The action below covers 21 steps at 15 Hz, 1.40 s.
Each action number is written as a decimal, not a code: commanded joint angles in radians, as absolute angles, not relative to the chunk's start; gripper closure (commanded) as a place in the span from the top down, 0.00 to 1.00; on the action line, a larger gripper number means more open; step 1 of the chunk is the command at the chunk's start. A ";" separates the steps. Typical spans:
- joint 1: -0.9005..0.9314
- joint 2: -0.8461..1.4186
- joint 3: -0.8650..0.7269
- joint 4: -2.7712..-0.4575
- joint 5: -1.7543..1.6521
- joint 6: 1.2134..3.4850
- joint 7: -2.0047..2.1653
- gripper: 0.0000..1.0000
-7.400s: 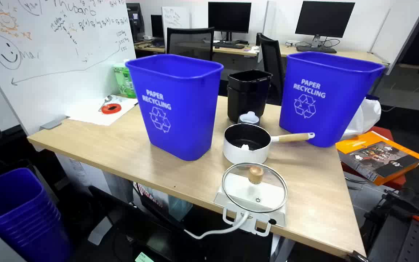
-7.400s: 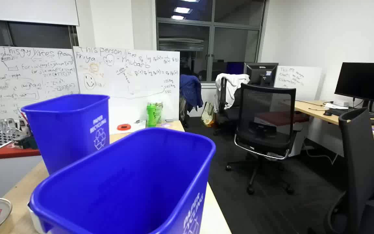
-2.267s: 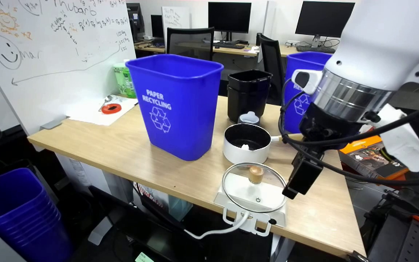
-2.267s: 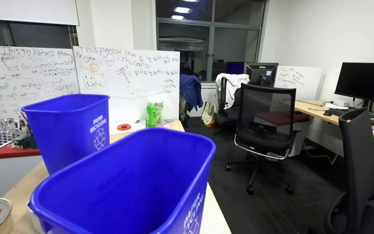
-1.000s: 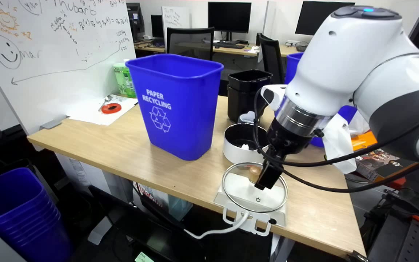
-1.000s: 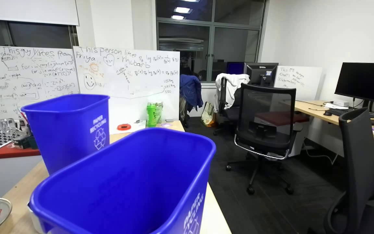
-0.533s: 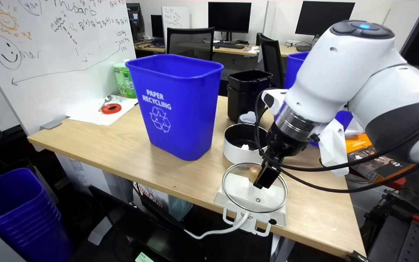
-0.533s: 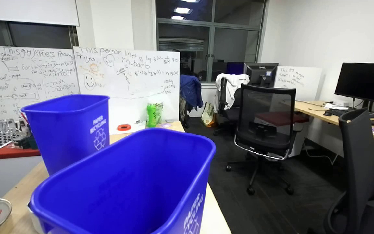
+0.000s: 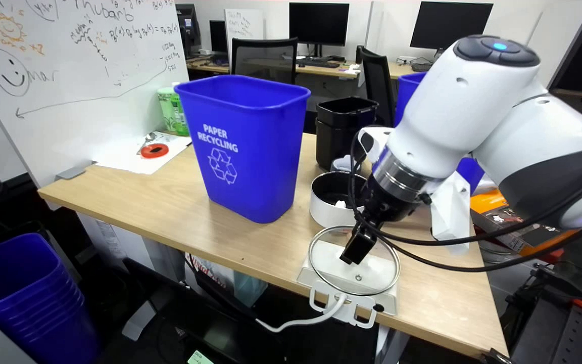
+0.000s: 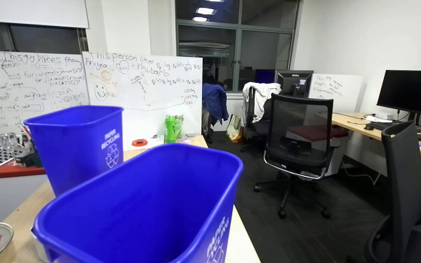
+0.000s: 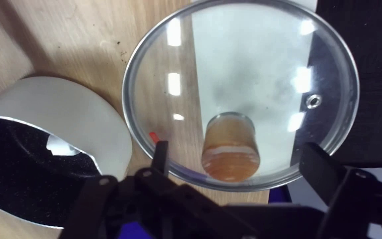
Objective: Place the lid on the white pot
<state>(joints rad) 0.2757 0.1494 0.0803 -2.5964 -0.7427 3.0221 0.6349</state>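
Note:
The glass lid [image 9: 367,277] has a metal rim and lies on a flat white box [image 9: 305,275] at the table's near edge. Its wooden knob [image 11: 230,149] stands up in the wrist view; the arm hides it in an exterior view. My gripper [image 9: 352,255] is over the lid. In the wrist view the gripper [image 11: 235,147] is open, with the knob between its fingers but not touched. The white pot [image 9: 329,215] stands uncovered beside the lid, and also shows in the wrist view [image 11: 75,106]. Its handle is hidden behind the arm.
A blue bin [image 9: 243,151] stands left of the pot, another blue bin [image 10: 141,204] right of it, partly behind the arm. A black container [image 9: 344,131] and a small grey cup [image 9: 342,163] are behind the pot. A small white piece [image 11: 60,146] lies inside the pot.
The arm came in from the right and moved left to the lid. In the last half second the gripper shifted slightly left and now covers the knob. The lid and pot have not moved.

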 commanded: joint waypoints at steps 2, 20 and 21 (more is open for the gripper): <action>0.327 0.185 0.030 -2.558 -0.860 3.037 0.776 1.00; 0.364 0.215 -0.025 -2.517 -1.018 3.015 0.928 0.49; 0.364 0.214 -0.026 -2.517 -1.020 3.013 0.930 0.44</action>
<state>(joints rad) 0.3496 0.2028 -0.0069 -2.5328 -0.9794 3.0222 0.8973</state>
